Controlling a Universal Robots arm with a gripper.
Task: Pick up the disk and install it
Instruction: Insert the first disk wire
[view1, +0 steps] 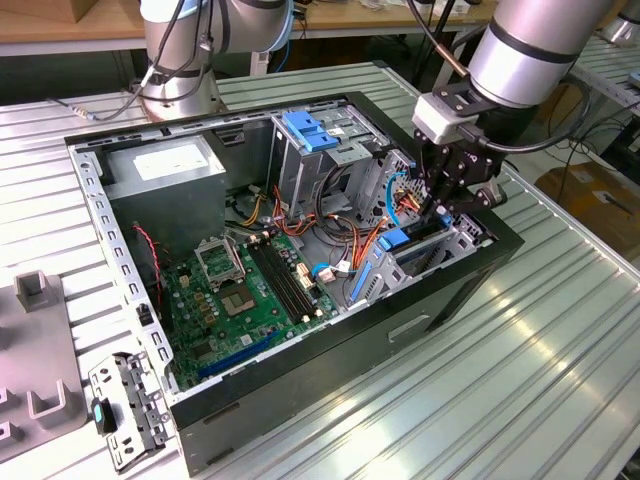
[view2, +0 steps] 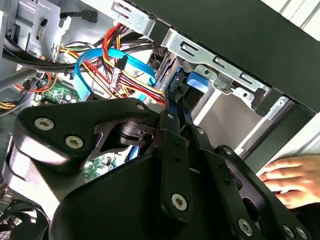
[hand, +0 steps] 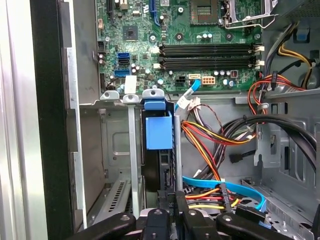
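The disk stands on edge in the drive bay at the front corner of the open computer case, towards the exterior view's right. Its blue plastic end and dark body sit between the bay's metal rails. My gripper hangs straight over it inside the case. In both wrist views the fingers stand close together, their tips at the disk's near edge. The disk's edge is held between them.
Orange, red and blue cables run right beside the bay. The motherboard, the grey power-supply box and a metal drive cage with a blue tab are in the case. A person's hand rests outside the case wall.
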